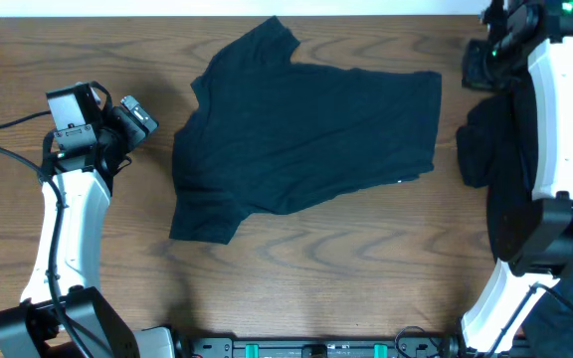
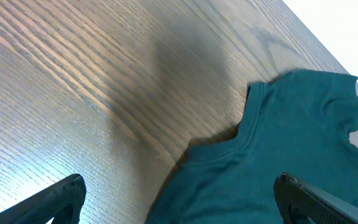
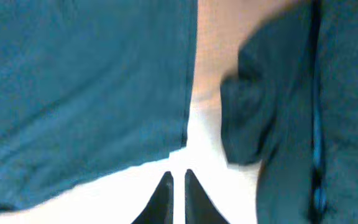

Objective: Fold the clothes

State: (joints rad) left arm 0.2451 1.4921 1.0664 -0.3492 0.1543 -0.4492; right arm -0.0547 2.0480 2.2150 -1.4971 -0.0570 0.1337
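Observation:
A dark navy T-shirt (image 1: 306,134) lies spread flat on the wooden table (image 1: 296,278), collar to the left. A tiny white tag (image 1: 399,181) shows at its lower right edge. A second dark garment (image 1: 490,149) is heaped at the right, partly under the right arm. My left gripper (image 1: 135,117) is open and empty, left of the shirt; its wrist view shows the collar and sleeve (image 2: 278,155) between the spread fingers (image 2: 179,196). My right gripper (image 1: 487,60) is at the back right corner, fingers (image 3: 179,180) closed with nothing between them, past the shirt's edge (image 3: 86,93) and the heap (image 3: 278,99).
The table's far edge runs along the top of the overhead view. The right arm's white body (image 1: 565,119) stands over the heaped clothes. The arm bases sit at the front edge (image 1: 316,348).

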